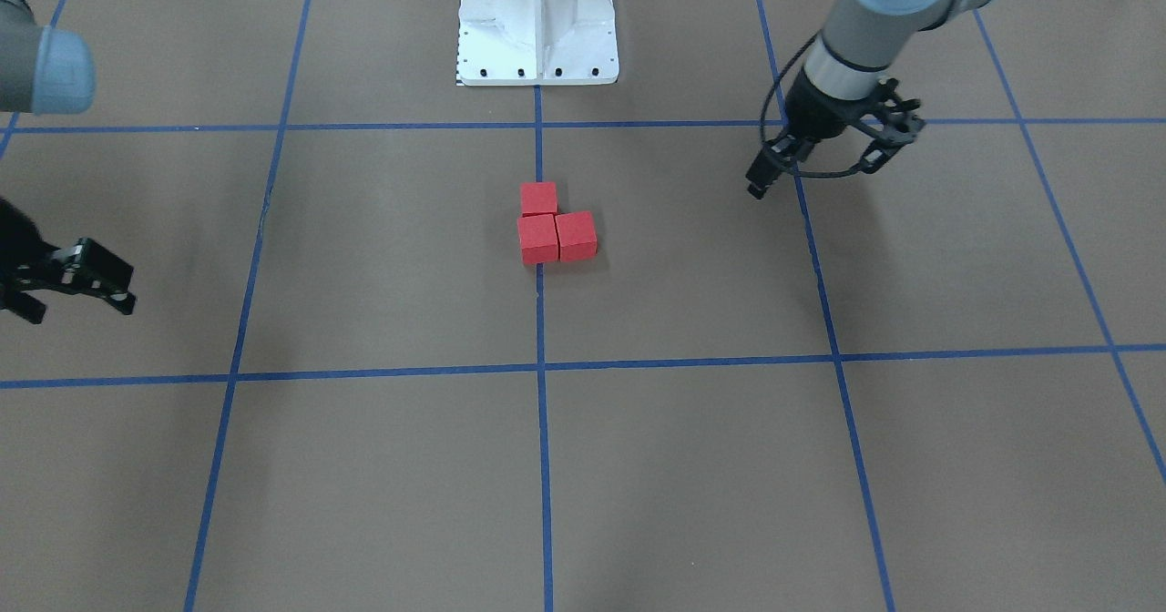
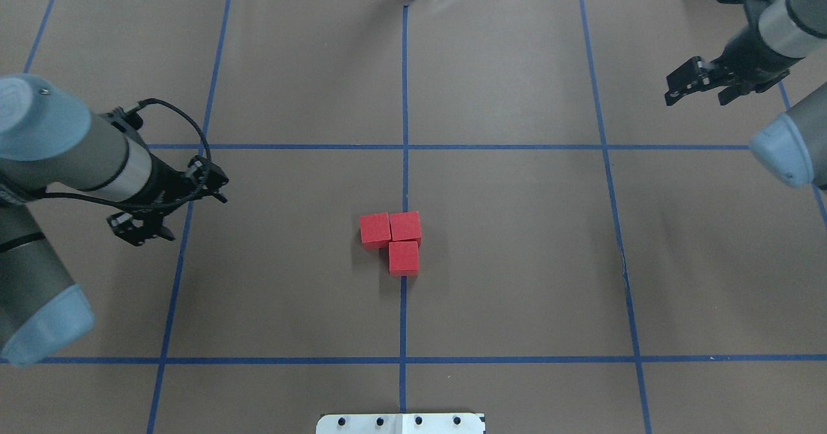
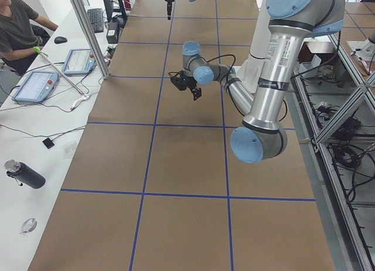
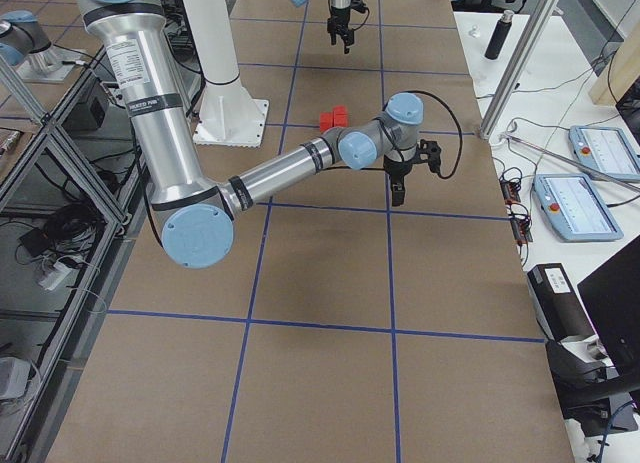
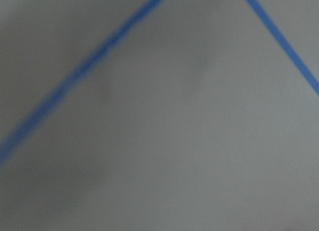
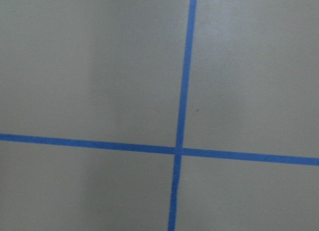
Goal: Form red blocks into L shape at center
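Nearest my overhead camera, the left arm [image 2: 58,150] hangs with the left claw [image 2: 176,209] spread wide and empty, at 9 o'clock of the red blocks [image 2: 405,228]. The blocks touch, forming an L on the worktop's [image 2: 517,259] centre line [image 2: 404,175]. The right claw [image 2: 699,92], also spread and empty, is off at 2 o'clock. I judge the job done.

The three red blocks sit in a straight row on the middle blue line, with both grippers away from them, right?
Not a straight row: the red blocks form an L on the middle blue line, as the overhead view shows. The left gripper and right gripper are away.
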